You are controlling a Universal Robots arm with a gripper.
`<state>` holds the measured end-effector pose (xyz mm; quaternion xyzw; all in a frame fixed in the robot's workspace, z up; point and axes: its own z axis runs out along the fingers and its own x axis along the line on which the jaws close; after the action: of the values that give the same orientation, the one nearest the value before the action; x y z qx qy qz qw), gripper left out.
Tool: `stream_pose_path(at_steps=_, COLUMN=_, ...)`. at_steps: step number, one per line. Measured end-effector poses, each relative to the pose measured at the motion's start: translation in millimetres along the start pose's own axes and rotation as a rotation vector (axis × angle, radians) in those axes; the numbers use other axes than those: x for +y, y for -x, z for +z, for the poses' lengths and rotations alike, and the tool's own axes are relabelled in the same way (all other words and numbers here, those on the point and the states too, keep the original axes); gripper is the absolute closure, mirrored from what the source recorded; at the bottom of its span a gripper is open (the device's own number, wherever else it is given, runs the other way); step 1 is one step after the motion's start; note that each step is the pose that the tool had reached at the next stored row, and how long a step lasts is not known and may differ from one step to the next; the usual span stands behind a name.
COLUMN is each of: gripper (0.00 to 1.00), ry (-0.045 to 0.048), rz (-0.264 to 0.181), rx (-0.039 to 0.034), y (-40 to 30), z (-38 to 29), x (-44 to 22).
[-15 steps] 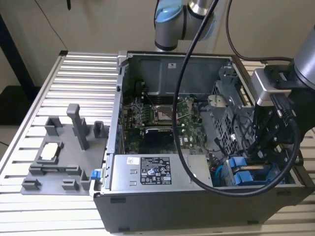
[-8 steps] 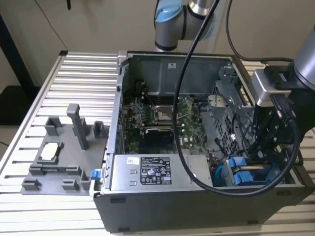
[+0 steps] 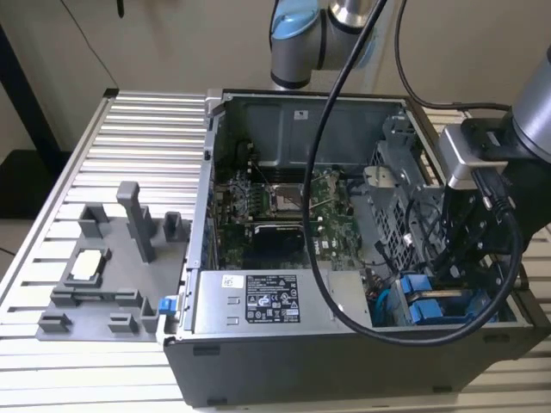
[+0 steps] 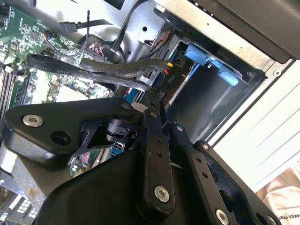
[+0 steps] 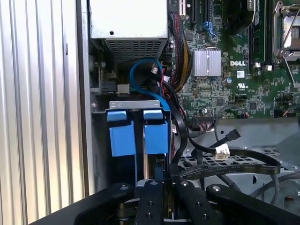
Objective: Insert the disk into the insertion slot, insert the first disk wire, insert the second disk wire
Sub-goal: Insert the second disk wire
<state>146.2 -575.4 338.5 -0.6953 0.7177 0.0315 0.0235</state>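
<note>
The disk point(image 5: 155, 132), in its bright blue carrier, sits in the insertion slot point(image 5: 136, 104) of the grey drive cage, beside an empty blue-tabbed bay point(image 5: 121, 136). Both blue tabs also appear in the exterior view, with the disk point(image 3: 426, 310) at the case's front right, and in the second wrist view, where the disk point(image 4: 201, 54) lies beyond the fingers. My gripper point(image 5: 161, 180) hangs right behind the disk's rear edge. It is shut on a black disk wire point(image 4: 117, 72), whose connector point(image 5: 159, 169) sticks out at the fingertips. In the exterior view my gripper point(image 3: 467, 267) is low inside the case, over the cage.
The open computer case point(image 3: 258, 361) lies on a slatted metal table point(image 3: 129, 138). Inside it are the motherboard point(image 3: 284, 206), a power supply point(image 3: 275, 301) and loose cable bundles point(image 5: 180, 61) near the cage. A grey fixture point(image 3: 103, 275) stands on the exterior view's left. My arm's thick cable point(image 3: 323, 258) loops over the case.
</note>
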Motion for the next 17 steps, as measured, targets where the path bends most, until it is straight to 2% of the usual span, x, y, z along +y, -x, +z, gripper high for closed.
stream_pose_path(at_steps=12, gripper=0.82, ry=0.0000, rz=0.000, rx=0.0007, y=-0.3, z=3.2, x=-0.1)
stream_pose_path(at_steps=13, gripper=0.76, ry=0.0000, rz=0.000, rx=0.0007, y=-0.3, z=2.9, x=-0.1)
stream_pose_path(at_steps=17, gripper=0.76, ry=0.0012, rz=0.000, rx=0.0002, y=0.5, z=-6.8, x=0.1)
